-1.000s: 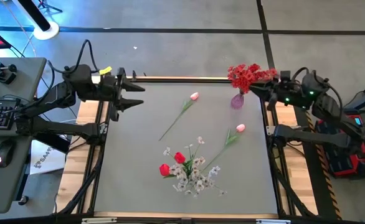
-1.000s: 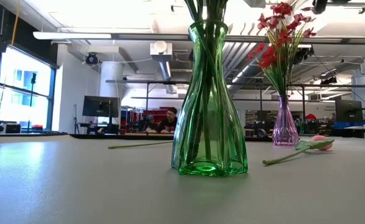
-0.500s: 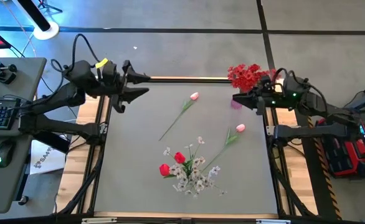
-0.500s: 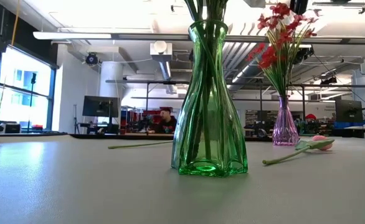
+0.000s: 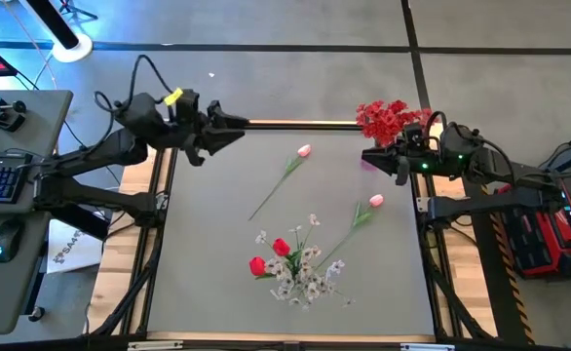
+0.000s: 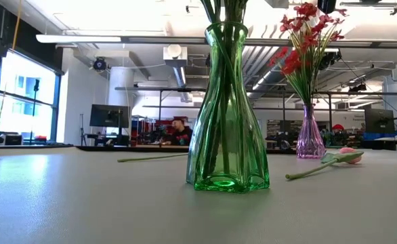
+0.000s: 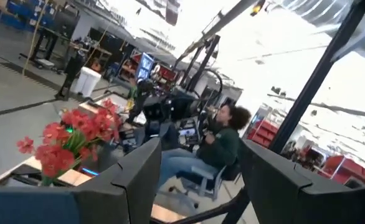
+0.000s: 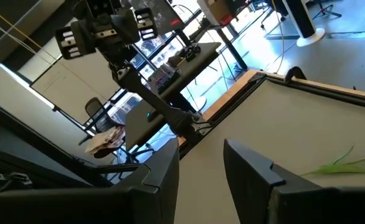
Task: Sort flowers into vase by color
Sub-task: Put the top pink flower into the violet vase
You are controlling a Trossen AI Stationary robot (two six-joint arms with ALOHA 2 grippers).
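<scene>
Two vases hold flowers already, as we see in the low view: a green glass vase at the centre of the frame with dark stems inside, and a purple vase to its right carrying the red blossom clusters. In the high view those red clusters sit at the upper right of the grey table, with the purple vase mostly hidden under the right gripper. Near the bottom centre we find the red tulips bunched with the white sprays, standing in the green vase seen from above.

Two pink tulips lie loose on the table. One pink tulip lies in the upper middle, its stem running down to the left. The other pink tulip lies right of centre, its stem slanting toward the bouquet; in the low view it rests flat at the right.

The left gripper hangs over the upper left edge of the table, its fingers spread apart with nothing between them. The right gripper hangs just below the red clusters at the upper right, its fingers parted and empty too. We also see a seated person in the room beyond, in the left wrist view.
</scene>
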